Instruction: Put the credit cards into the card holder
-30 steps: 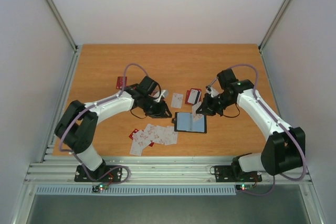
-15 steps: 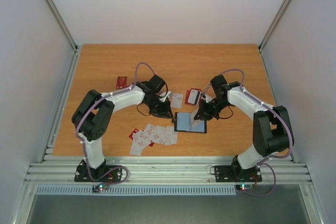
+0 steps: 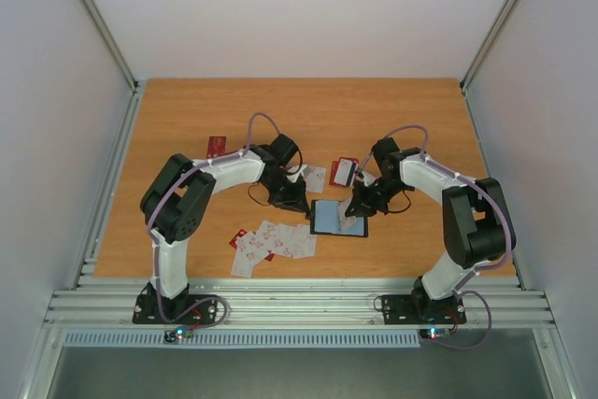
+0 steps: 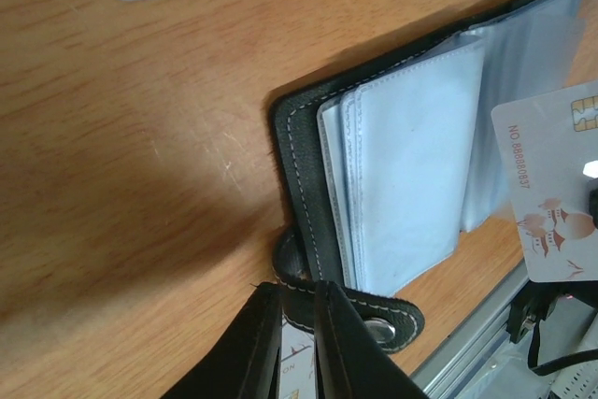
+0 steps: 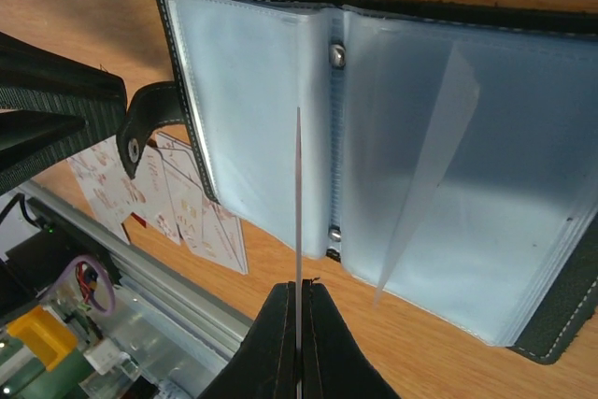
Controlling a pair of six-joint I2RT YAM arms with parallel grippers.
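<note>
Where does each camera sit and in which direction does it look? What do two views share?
Top external: high behind the bases, looking down on the table; both arms show.
Left wrist: on the left arm, looking past the left gripper at the strap of the card holder.
Right wrist: on the right arm, looking down past the right gripper pinching a credit card.
Shared: both wrist views show the open card holder.

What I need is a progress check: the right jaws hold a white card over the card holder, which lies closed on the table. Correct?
Not quite. The card holder lies open, not closed, with its clear sleeves fanned out, as the right wrist view shows. The rest stands: the right jaws are shut on a white card over it, and it rests on the table.
</note>
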